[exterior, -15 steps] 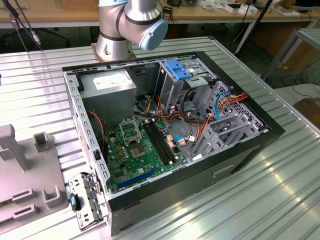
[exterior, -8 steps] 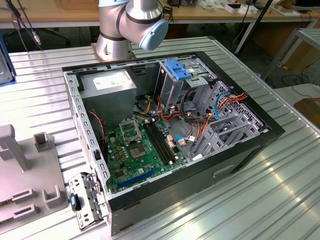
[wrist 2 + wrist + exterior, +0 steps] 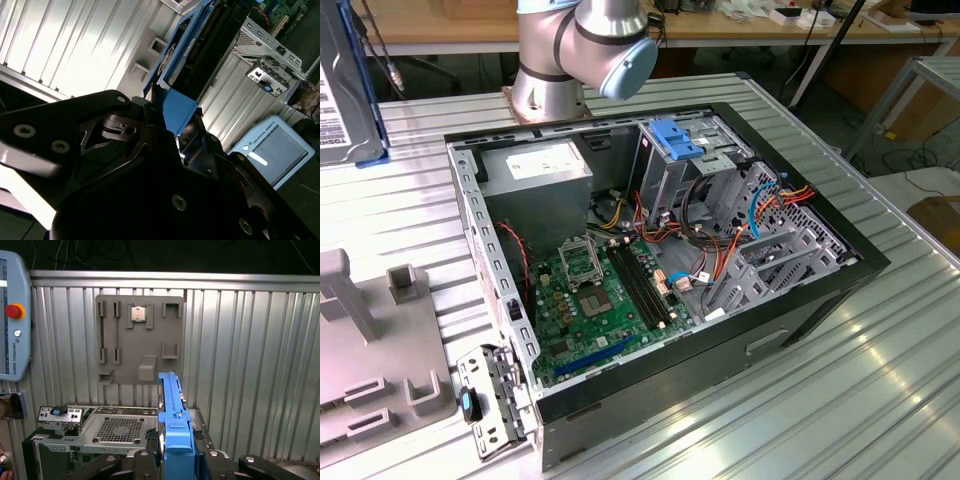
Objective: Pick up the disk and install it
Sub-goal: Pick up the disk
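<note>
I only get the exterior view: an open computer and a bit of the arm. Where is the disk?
Observer: The gripper holds the disk by one end, as both wrist views show.
Operator: What lies past it?
Observer: In the first wrist view, a grey holder on the table, with a small square chip in one slot.
Operator: Anything else?
Observer: A pendant with a red button, near the computer.
</note>
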Tool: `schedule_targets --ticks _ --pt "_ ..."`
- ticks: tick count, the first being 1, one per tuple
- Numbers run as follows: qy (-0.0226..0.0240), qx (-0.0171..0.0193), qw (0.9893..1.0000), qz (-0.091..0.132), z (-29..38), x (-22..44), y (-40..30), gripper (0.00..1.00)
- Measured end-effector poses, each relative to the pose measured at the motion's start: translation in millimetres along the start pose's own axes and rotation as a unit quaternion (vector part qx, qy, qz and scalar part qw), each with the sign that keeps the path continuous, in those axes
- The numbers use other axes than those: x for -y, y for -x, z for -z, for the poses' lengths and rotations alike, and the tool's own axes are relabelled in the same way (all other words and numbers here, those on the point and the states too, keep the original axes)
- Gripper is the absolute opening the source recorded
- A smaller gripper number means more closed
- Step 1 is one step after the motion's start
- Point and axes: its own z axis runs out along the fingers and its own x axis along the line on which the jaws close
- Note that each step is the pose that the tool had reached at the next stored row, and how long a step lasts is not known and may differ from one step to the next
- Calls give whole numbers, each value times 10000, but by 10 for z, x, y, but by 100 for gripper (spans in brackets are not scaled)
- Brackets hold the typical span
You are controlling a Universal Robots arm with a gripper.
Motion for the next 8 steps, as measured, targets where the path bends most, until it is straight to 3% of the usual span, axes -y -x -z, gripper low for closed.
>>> schedule_targets --ticks 2,3,7,8 --pt "-1 1 10000 0 -23 87 -2 37" --pt "-1 0 10000 0 -53 203 -4 37" --pt "-1 0 10000 0 -98 384 -8 37" --pt "0 0 10000 0 -116 457 -10 37"
